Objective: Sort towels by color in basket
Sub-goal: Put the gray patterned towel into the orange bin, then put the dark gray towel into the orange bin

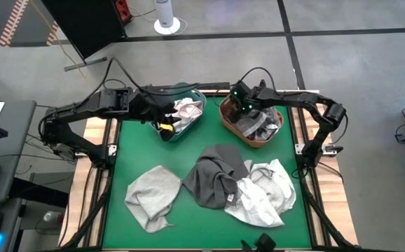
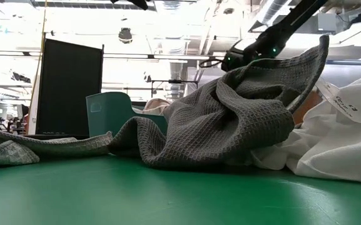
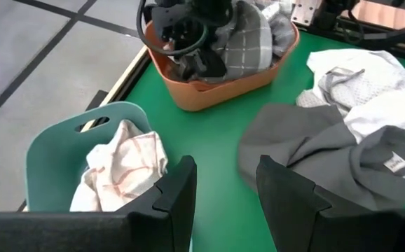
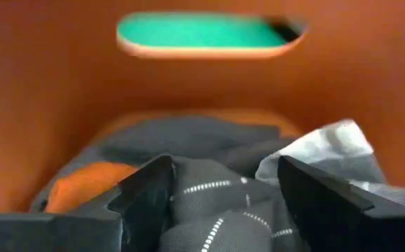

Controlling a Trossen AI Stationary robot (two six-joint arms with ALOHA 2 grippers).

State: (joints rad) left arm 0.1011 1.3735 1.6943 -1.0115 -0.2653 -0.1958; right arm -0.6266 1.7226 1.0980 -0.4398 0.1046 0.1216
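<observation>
My left gripper [image 3: 225, 189] hangs open over the near rim of the teal basket [image 3: 55, 140], touching nothing. In that basket lies a white towel with thin red check lines [image 3: 122, 164]. My right gripper [image 4: 223, 189] is open and reaches down into the orange basket [image 1: 258, 143], where dark grey cloth with white dashed lines [image 4: 216, 203], a rust-orange cloth [image 4: 83, 185] and a pale checked cloth [image 4: 328, 150] lie. On the table rest a light grey towel [image 1: 153, 196], a dark grey towel [image 1: 216, 178] and a white towel [image 1: 265, 196]. My right gripper comes from above into the orange basket, and its open fingers [image 4: 146, 199] stand on either side of a fold of the dark grey dashed cloth [image 4: 216, 203]. Whether they touch the cloth, I cannot tell.
The two baskets stand side by side at the table's far edge, teal [image 1: 201, 105] on the left, orange on the right. The three loose towels fill the near half of the green mat [image 1: 129, 147]; the dark grey one overlaps the white. Bare mat lies between baskets and towels.
</observation>
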